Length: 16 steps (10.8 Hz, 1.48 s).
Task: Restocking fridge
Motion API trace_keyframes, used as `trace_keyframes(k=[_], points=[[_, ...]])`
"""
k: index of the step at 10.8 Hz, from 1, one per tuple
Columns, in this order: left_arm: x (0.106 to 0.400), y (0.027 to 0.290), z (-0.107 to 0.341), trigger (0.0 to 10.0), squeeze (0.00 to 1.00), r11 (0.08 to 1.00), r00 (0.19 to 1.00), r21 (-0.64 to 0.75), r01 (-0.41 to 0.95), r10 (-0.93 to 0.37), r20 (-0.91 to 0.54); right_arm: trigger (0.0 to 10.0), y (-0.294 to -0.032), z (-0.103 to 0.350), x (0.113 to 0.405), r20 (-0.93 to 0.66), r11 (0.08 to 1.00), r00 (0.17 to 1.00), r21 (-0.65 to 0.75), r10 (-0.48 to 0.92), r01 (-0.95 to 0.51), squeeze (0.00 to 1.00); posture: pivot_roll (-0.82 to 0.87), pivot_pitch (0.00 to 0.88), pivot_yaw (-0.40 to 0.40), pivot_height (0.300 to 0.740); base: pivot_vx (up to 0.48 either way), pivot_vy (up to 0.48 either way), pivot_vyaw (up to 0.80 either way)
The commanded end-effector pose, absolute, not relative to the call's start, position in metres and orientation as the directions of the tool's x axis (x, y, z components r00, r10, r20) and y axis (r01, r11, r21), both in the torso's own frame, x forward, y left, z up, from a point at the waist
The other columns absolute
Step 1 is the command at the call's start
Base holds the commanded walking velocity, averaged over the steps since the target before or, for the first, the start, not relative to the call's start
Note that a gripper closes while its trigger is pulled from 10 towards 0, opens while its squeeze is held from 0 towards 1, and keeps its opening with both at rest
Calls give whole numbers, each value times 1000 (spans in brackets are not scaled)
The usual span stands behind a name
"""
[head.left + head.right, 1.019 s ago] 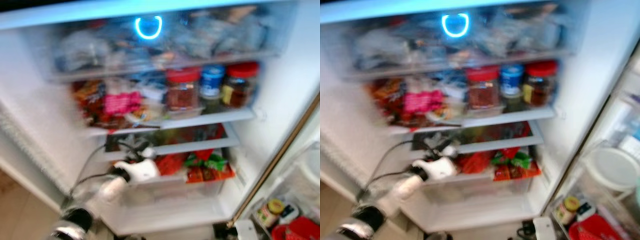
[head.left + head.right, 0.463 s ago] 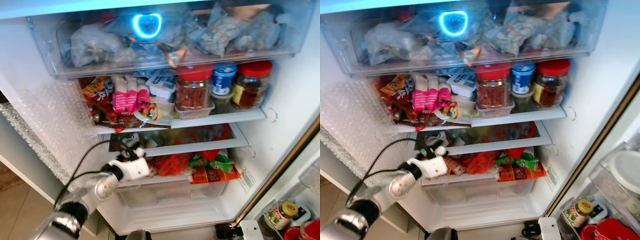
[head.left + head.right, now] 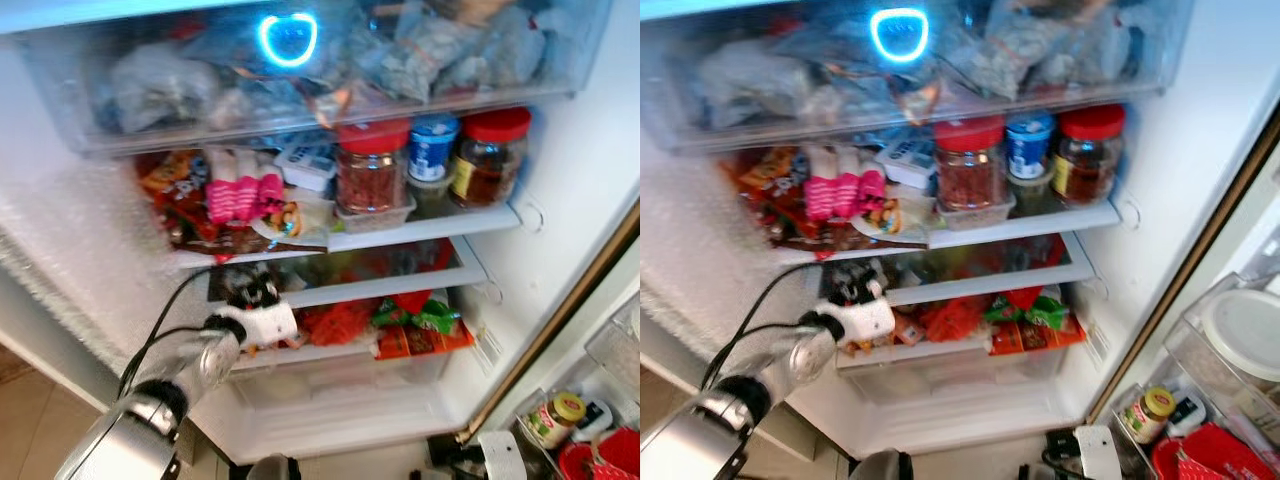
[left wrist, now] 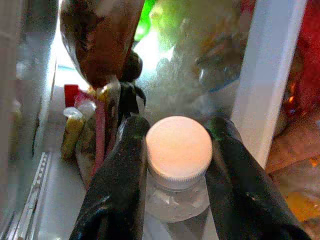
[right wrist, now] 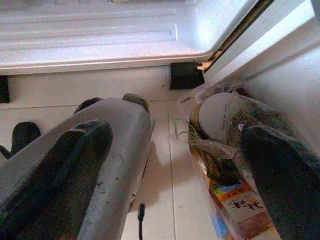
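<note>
left gripper [image 4: 175, 160] deeper into fridge [image 3: 560, 210]

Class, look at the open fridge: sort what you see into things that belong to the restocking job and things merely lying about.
Belongs to the job:
- left gripper, fingers either side of a white-capped bottle
- lower fridge shelf it reaches into

Lying about:
- red-lidded jar
- blue-lidded tub
- pink packet
- yellow-lidded jar in the door
- right gripper, idle above the floor

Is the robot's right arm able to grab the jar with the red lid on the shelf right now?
Probably not. The right gripper hangs low by the floor, fingers open, pointing at a bag beside the fridge's bottom edge. The red-lidded jar stands on a higher shelf, so the arm would have to lift first.
</note>
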<state>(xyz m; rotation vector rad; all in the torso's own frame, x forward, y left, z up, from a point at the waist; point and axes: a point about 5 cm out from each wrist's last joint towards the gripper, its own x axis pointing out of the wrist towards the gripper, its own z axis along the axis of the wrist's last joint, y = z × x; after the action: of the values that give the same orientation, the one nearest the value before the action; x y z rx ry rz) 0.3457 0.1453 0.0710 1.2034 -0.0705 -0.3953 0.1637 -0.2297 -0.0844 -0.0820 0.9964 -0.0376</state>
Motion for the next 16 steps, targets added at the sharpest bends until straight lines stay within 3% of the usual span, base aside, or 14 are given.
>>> trace_keyframes(k=[1, 3, 4, 6, 8, 9, 14, 15, 16], points=[[346, 149, 68, 10000, 0, 260, 932, 927, 271, -310, -186, 10000, -229, -93, 143, -877, 996, 473, -84, -80, 12, 0, -25, 103, 86, 639, 0, 0, 0], [349, 145, 69, 10000, 0, 251, 937, 933, 259, -298, -180, 10000, -229, -94, 142, -878, 996, 471, -83, -82, 18, 0, -26, 105, 88, 639, 0, 0, 0], [351, 143, 71, 10000, 835, 249, 941, 936, 249, -291, -173, 10000, -228, -95, 140, -879, 997, 470, -80, -81, 23, 0, -34, 119, 102, 639, 0, 0, 0], [354, 146, 75, 10000, 957, 265, 953, 938, 223, -260, -153, 10000, -228, -95, 139, -879, 996, 469, -80, -82, 25, 0, -29, 121, 99, 639, 0, 0, 0], [358, 145, 82, 10000, 933, 295, 960, 934, 201, -248, -129, 10000, -229, -95, 139, -880, 996, 468, -84, -86, 25, 0, -25, 118, 94, 639, 0, 0, 0], [363, 146, 90, 10000, 1000, 307, 967, 938, 164, -237, -92, 10000, -230, -95, 139, -879, 996, 469, -85, -87, 24, 0, -24, 115, 92, 639, 0, 0, 0], [368, 145, 100, 10000, 1000, 319, 968, 938, 132, -244, -54, 10000, -230, -94, 140, -879, 996, 469, -87, -85, 18, 0, -17, 108, 87, 639, 0, 0, 0], [367, 141, 99, 10000, 0, 312, 960, 938, 148, -273, -61, 10000, -230, -94, 141, -879, 996, 468, -87, -84, 16, 0, -13, 106, 86, 639, 0, 0, 0], [366, 140, 98, 10000, 0, 319, 957, 935, 157, -282, -65, 10000, -230, -94, 141, -880, 996, 468, -87, -84, 15, 0, -11, 104, 85, 639, 0, 0, 0]])
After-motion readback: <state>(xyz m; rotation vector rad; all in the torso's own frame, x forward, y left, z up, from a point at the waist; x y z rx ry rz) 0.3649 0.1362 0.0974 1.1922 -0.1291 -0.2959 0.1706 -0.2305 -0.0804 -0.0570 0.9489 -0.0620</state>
